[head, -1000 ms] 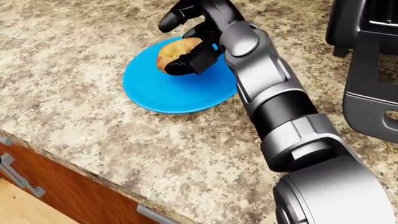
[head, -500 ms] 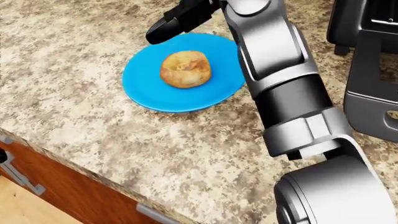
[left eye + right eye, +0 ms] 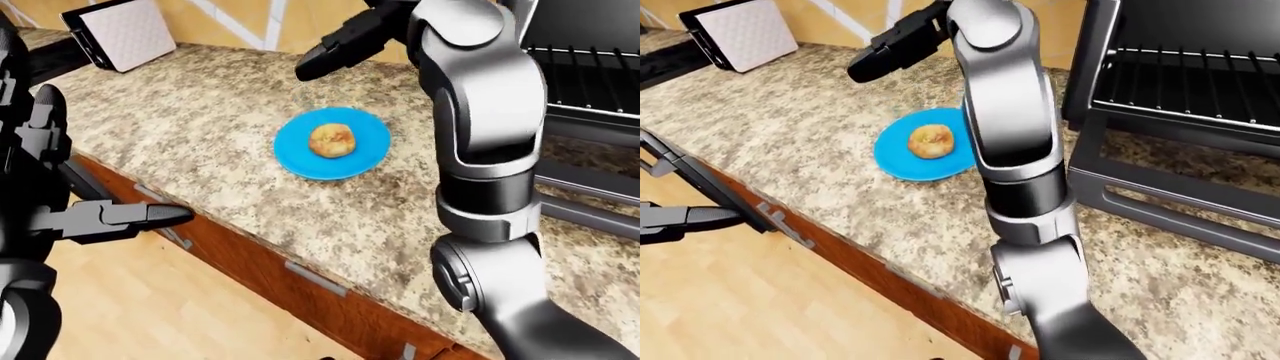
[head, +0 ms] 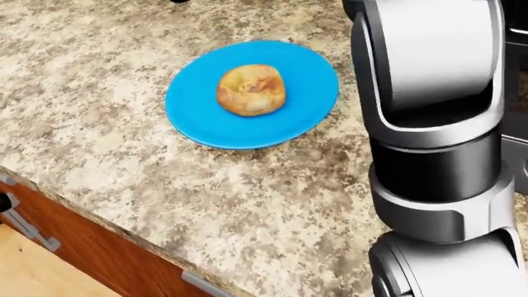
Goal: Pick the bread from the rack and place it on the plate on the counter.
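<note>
Left-eye view: speckled granite counter [image 3: 220,142], wood floor [image 3: 200,300], right robot hand [image 3: 345,45] fingers apart.

Right arm [image 4: 429,93] stands beside plate [image 4: 198,117], blocking right side; left and lower counter [image 4: 99,74] open.

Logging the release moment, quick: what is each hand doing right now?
Left hand: open, holding nothing, low beside the counter.
Right hand: open, empty, raised above the bread on the plate.
</note>
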